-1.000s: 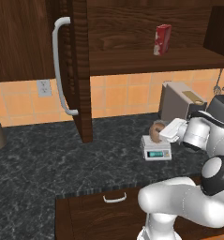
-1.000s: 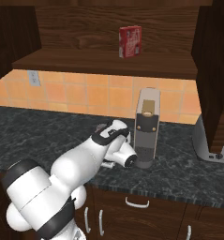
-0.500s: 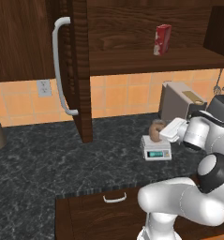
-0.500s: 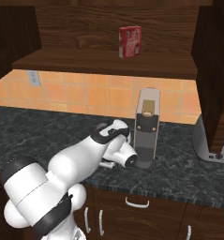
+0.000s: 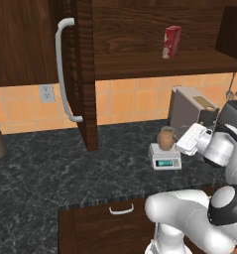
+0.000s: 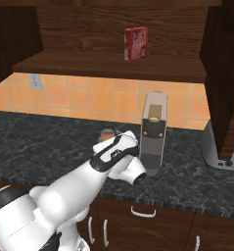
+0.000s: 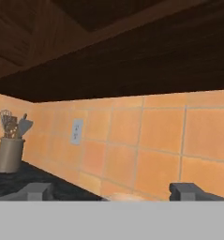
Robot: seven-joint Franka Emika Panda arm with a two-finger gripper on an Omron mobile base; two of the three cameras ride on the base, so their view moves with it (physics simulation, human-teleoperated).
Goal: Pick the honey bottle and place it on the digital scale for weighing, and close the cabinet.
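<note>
**Honey's on the scale, door's next**

So the honey bottle (image 5: 165, 138) is sitting upright on top of the digital scale (image 5: 165, 158), out on the dark bench (image 5: 50, 173) to the left of the coffee machine (image 5: 191, 110). Looks to me like the placing part is pretty much done and we're at the let-go / back-away stage.

The claw (image 7: 113, 191) is spread wide: in the hand view the two fingertips (image 7: 36, 191) sit far apart with a pale bit of what I take to be the lid peeking up between them. It doesn't look like they're squeezing anything, though I can't tell for sure whether a pad brushes the jar.

What's left is the cabinet (image 5: 140, 59). Its door (image 5: 83, 74) stands swung out, well off to the left of the scale, white handle (image 5: 64, 69) facing us. Next move probably means lifting clear without knocking the bottle, then reaching over to push that door closed.
</note>
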